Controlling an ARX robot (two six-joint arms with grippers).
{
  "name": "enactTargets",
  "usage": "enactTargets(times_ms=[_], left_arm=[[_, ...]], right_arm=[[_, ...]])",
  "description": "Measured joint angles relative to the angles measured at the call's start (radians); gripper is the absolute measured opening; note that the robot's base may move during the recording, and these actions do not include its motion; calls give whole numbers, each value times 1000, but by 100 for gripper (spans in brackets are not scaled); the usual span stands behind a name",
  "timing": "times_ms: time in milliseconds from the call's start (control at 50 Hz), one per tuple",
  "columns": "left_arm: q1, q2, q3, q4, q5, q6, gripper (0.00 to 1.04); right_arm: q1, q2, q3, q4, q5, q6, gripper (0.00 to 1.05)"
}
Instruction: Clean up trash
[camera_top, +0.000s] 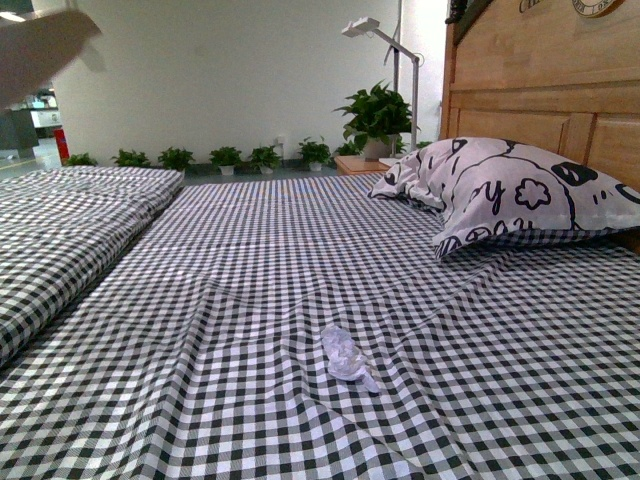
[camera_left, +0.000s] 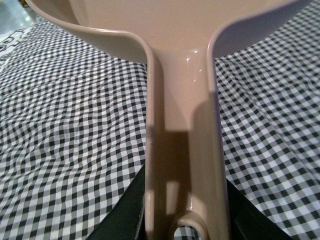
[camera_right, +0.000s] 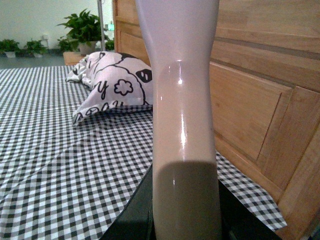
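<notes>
Left claw (camera_left: 185, 220) clamped on the dustpan (camera_left: 175, 30), right claw (camera_right: 185, 220) gripping a pale handle (camera_right: 182, 100), perhaps a brush, the robot should press the pan's lip flat beside the trash (camera_top: 346, 355).

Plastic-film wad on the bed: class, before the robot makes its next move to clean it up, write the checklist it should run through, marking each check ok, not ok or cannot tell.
1. The plastic-film wad lies in plain sight on the checked sheet: ok.
2. The left claw is clamped on the dustpan handle: ok.
3. The right claw is clamped on the pale pink handle: ok.
4. Which tool sits at that handle's end: cannot tell.
5. The dustpan is down beside the wad: not ok; the front view shows nothing near the wad.
6. The pillow lies apart from the wad: ok.
</notes>
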Motion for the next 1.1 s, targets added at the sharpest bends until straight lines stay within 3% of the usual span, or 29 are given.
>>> enactTargets(times_ms=[220,360,639,1099], left_arm=[[-48,122,24,-76,108,216,25],[-138,206,38,-103,118,357,25],[-310,369,130,-193,98,443,25],[-299,481,196,-345,73,604,25]], right_arm=[[0,0,0,0,0,0,18],[0,0,0,0,0,0,18],[0,0,0,0,0,0,18],[0,0,0,0,0,0,18]])
